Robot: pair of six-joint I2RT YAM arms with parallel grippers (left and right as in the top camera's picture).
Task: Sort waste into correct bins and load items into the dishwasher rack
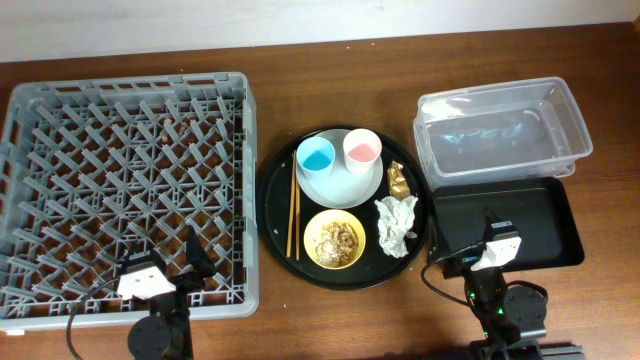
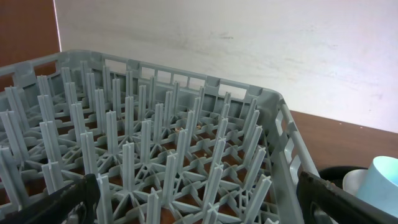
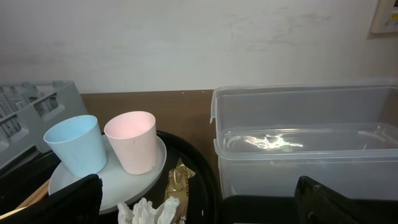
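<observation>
The grey dishwasher rack (image 1: 250, 200) fills the left; it is empty. On a round black tray (image 1: 275, 215) stands a pale plate (image 1: 340, 185) with a blue cup (image 1: 316, 155) and a pink cup (image 1: 361, 150). Beside it lie chopsticks (image 1: 294, 210), a yellow bowl (image 1: 334, 240) with beige scraps, a white napkin (image 1: 397, 224) and a gold wrapper (image 1: 398, 178). My left gripper (image 1: 160, 258) is open over the rack's near right corner (image 2: 155, 143). My right gripper (image 1: 465, 240) is open and empty over the black rectangular tray (image 1: 540, 215), near the napkin (image 3: 146, 213) and wrapper (image 3: 178, 180).
The clear tub (image 1: 500, 135) stands empty behind the black rectangular tray, at the right. In the right wrist view the cups (image 3: 132, 140) stand left of the tub (image 3: 305, 149). A pale wall runs behind the table.
</observation>
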